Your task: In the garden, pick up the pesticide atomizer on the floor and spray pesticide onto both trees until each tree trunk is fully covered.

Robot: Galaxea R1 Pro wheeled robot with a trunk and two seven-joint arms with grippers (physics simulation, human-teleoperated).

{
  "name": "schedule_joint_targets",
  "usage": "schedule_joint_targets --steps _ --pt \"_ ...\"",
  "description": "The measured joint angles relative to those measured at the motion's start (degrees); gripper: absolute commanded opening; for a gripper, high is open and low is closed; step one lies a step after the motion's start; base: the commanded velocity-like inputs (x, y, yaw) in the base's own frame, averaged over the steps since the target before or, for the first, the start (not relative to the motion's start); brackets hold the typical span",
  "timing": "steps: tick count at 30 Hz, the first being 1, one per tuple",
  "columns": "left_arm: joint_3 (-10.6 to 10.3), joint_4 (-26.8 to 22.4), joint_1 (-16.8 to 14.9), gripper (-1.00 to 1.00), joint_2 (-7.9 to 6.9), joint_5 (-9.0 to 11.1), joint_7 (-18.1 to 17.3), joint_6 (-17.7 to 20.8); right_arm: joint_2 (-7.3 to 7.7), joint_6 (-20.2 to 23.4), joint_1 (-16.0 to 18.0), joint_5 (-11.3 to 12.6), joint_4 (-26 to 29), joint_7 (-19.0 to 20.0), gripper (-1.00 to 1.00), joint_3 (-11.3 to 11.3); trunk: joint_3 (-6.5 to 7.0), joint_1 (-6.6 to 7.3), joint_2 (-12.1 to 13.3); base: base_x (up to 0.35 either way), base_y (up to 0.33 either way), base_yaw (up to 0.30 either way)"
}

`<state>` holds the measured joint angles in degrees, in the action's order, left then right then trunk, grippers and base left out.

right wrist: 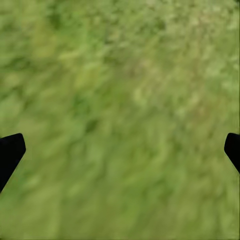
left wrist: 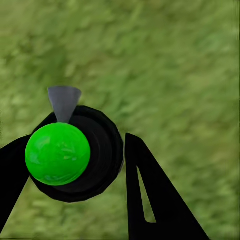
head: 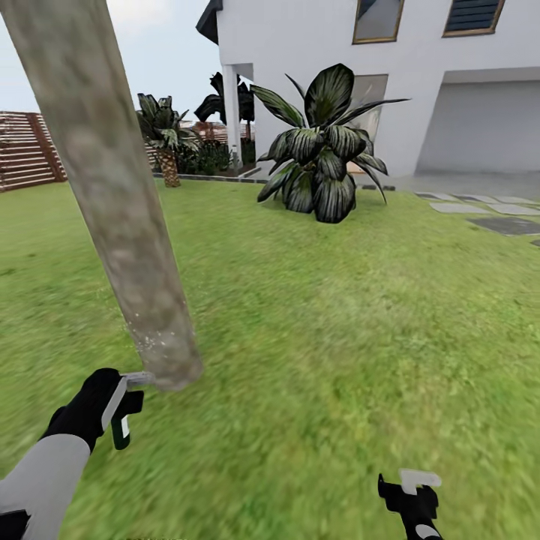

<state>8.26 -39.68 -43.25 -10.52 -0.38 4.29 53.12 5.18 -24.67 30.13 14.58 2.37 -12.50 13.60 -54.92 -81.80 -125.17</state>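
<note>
Green-bulbed atomizer [left wrist: 58, 154] sits clasped in left pincer [left wrist: 75, 165] beside trunk [head: 120, 217]; right pincer [right wrist: 120, 150] gapes.

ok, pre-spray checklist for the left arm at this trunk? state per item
1. Atomizer held: green ball-topped black atomizer with grey nozzle sits between the left gripper fingers: ok.
2. Nozzle near the target: in the head view its grey tip is at the base of the mottled grey-brown tree trunk: ok.
3. Trunk coverage: pale specks low down only; cannot tell.
4. Right gripper free: open over green lawn: ok.
5. Second tree located: cannot tell.
</note>
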Motion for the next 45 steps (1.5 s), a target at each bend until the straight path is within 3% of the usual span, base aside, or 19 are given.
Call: schedule_joint_targets --steps 5,8,16,20,24,27,39,45 --pt "0.03 -0.96 -0.56 -1.0 -0.58 -0.03 -0.44 0.62 0.07 0.0 -0.01 0.0 0.0 0.0 1.0 -0.04 0.0 0.0 0.0 0.004 -0.006 0.041" --pt "-0.01 -2.36 -1.78 -1.0 -1.86 -0.06 -0.83 3.39 0.12 0.0 -0.01 0.0 -0.02 0.0 1.0 -0.04 0.0 0.0 0.0 0.0 0.0 0.001" --pt "-0.75 -2.85 -6.38 -1.0 -1.65 -0.28 -1.65 4.93 0.35 0.01 -0.01 0.0 0.02 0.0 1.0 -0.04 0.0 0.0 0.0 0.0 0.0 0.0" --pt "-1.02 -2.96 -7.01 -1.0 -1.54 -0.4 -1.65 5.0 0.34 0.0 -0.01 0.0 0.02 0.0 1.0 -0.04 0.0 0.0 0.0 0.029 -0.024 0.0" --pt "-5.22 -2.97 -7.12 -1.0 -1.53 -0.28 -1.67 5.02 0.36 0.04 -0.01 0.0 0.0 -0.02 1.0 -0.04 0.0 0.02 0.0 0.166 -0.169 0.0" --pt "-5.99 -2.91 -7.98 -1.0 -1.66 -0.25 -1.66 5.07 0.36 0.02 -0.01 0.01 0.0 -0.03 1.0 -0.04 0.0 0.02 0.0 0.194 -0.199 0.0" --pt "-6.06 -2.96 -8.83 -1.0 -2.15 -0.21 -1.67 5.13 0.35 -0.01 -0.01 -0.01 0.0 -0.02 1.0 -0.03 0.0 -0.01 0.0 -0.011 -0.257 0.0" --pt "-6.06 -2.88 -10.75 -1.0 -2.16 -0.39 -1.65 5.23 0.34 -0.02 -0.01 0.01 0.0 -0.02 1.0 -0.04 0.0 0.0 0.0 -0.041 -0.272 0.0"
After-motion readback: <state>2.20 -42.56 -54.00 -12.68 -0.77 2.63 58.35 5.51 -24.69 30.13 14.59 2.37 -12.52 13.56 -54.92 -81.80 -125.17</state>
